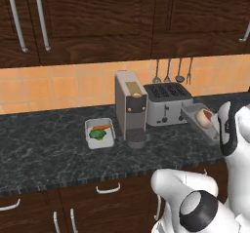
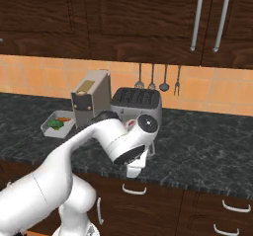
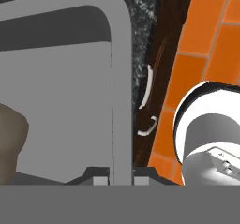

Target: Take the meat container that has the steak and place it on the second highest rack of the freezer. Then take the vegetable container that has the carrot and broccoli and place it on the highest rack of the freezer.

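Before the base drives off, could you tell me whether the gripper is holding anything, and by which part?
Yes: the gripper is shut on the meat container, pinching its grey side rim, with the steak inside.

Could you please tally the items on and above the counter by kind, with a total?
Containers: 2, the meat container and the vegetable container
Appliances: 2, the coffee machine and the toaster
Hanging utensils: 4
Total: 8
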Controlling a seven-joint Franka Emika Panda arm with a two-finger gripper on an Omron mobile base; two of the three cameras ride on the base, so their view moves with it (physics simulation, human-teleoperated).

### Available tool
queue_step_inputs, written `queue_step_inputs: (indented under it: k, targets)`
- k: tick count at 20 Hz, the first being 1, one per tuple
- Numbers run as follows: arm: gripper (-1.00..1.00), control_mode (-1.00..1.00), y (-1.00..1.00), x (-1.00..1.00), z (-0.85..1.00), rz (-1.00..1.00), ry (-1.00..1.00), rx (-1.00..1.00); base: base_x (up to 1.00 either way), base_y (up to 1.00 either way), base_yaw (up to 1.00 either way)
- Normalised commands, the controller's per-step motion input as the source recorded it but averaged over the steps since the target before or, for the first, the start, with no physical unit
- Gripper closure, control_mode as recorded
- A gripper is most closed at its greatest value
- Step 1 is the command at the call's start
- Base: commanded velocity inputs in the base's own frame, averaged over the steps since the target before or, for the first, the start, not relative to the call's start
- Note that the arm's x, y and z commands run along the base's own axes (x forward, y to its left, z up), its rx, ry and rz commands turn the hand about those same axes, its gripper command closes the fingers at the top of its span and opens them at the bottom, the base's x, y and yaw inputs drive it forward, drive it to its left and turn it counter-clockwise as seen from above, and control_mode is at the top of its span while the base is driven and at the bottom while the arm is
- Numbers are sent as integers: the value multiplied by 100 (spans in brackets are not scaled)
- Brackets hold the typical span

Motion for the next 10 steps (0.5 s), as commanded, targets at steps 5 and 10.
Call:
queue_step_inputs:
  k: [5, 10]
  targets:
    - [100, -100, 98, -2, 49, 0, -1, -1, 0, 0, 0]
    - [100, -100, 86, -2, 34, 0, 0, 0, 0, 0, 0]
